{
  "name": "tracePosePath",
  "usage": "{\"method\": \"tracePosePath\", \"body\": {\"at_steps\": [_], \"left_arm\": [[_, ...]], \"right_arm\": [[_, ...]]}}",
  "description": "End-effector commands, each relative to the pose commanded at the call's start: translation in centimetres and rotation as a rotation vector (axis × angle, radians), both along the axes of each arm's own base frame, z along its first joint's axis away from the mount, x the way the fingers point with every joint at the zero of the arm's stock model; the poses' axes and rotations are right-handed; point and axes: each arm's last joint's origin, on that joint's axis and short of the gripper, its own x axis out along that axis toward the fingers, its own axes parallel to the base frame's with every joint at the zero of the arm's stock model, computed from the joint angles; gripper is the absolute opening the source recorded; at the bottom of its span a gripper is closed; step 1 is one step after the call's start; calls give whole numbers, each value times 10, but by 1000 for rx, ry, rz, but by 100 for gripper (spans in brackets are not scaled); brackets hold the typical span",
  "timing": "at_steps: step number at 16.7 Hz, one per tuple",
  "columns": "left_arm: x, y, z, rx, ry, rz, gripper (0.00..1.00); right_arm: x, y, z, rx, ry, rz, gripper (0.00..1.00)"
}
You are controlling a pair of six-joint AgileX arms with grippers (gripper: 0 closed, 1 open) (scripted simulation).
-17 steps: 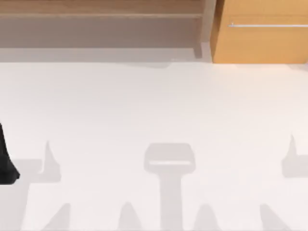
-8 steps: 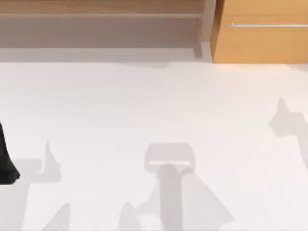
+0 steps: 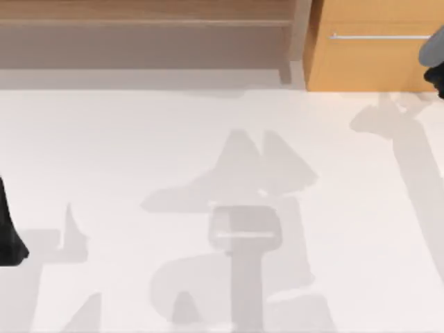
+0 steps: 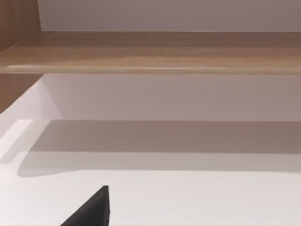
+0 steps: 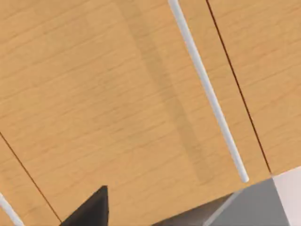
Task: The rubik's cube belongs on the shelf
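The shelf [image 3: 146, 24] runs lengthwise left-right along the table's [image 3: 208, 139] far edge.

The shelf [image 3: 146, 24] runs along the white table's [image 3: 139, 139] far edge from eleven to twelve o'clock — the orange-wood cabinet [image 3: 368, 66] stands just beside it at one. The left arm [image 3: 8, 232] sits at nine o'clock; the right arm [image 3: 433, 59] shows at two, over the cabinet's front.

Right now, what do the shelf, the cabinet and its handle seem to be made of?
Shelf: light-brown wood, matte, judging by faint grain lines. Cabinet: orange wood or veneer, smooth, with visible grain. Handle: probably metal, a thin pale silver bar.
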Motion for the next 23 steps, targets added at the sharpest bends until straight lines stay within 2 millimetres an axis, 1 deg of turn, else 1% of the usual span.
{"method": "tracePosePath", "body": {"at_steps": [3,5,8,10,11,17,23], "left_arm": [[0,0,0,0,0,0,100],[0,0,0,0,0,0,100],[0,0,0,0,0,0,100],[0,0,0,0,0,0,100],[0,0,0,0,0,0,100],[0,0,0,0,0,0,100],[0,0,0,0,0,0,100]], "right_arm": [[41,13,-44,-176,23,-10,100],[60,21,-75,-272,36,-15,100],[76,29,-111,-377,49,-20,100],[80,32,-125,-415,51,-22,100],[81,33,-128,-423,52,-23,100],[81,31,-129,-424,56,-25,100],[104,32,-128,-424,52,-23,100]]}}
